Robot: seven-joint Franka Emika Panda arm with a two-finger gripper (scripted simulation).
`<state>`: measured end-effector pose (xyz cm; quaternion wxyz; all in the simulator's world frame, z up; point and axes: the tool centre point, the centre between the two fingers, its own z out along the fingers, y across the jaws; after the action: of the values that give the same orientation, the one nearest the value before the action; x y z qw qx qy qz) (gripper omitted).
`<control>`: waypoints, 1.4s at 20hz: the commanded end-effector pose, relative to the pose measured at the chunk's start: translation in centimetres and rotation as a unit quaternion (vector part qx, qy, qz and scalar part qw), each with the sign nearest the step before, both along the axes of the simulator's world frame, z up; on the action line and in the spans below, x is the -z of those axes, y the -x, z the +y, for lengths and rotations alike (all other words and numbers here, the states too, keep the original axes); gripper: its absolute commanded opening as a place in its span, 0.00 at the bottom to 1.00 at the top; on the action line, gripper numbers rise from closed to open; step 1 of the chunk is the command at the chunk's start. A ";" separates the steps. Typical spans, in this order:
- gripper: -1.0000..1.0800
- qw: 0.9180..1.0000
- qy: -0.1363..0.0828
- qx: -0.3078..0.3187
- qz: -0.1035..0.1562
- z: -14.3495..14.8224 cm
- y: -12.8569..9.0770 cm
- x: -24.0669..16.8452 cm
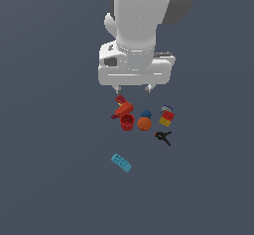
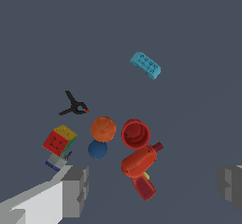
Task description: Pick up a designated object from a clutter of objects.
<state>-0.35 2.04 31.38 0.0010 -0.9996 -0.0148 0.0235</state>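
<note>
The designated object, a flat cyan studded block (image 1: pixel 121 163) (image 2: pixel 145 65), lies alone on the dark floor, apart from the clutter of objects. That clutter holds a red drill-like tool (image 1: pixel 122 108) (image 2: pixel 140 165), a red ribbed cup (image 1: pixel 127 122) (image 2: pixel 135 134), an orange ball (image 1: pixel 144 124) (image 2: pixel 103 128), a blue ball (image 1: pixel 146 114) (image 2: pixel 97 149), a red-yellow block (image 1: pixel 166 116) (image 2: pixel 59 140) and a black clamp (image 1: pixel 163 137) (image 2: pixel 74 106). My gripper (image 1: pixel 133 88) (image 2: pixel 153 190) hangs open above the drill end of the clutter, holding nothing. Its grey fingers (image 2: pixel 75 190) frame the wrist view.
The white arm body (image 1: pixel 136 35) fills the upper middle of the exterior view. Dark flat floor (image 1: pixel 49 179) stretches around the objects on every side.
</note>
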 end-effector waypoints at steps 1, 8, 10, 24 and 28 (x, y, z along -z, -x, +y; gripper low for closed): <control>0.96 1.000 0.000 -0.001 0.000 0.0 -0.1 0.1; 0.96 1.000 0.001 -0.027 -0.001 -0.3 -1.2 1.1; 0.96 0.999 0.001 -0.039 -0.002 -0.4 -1.7 1.6; 0.96 0.982 0.002 -0.189 -0.007 -1.8 -7.5 8.4; 0.96 0.971 0.000 -0.238 -0.009 -2.3 -9.1 11.0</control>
<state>8.16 -0.10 21.41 -0.0051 -0.9723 -0.2332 0.0148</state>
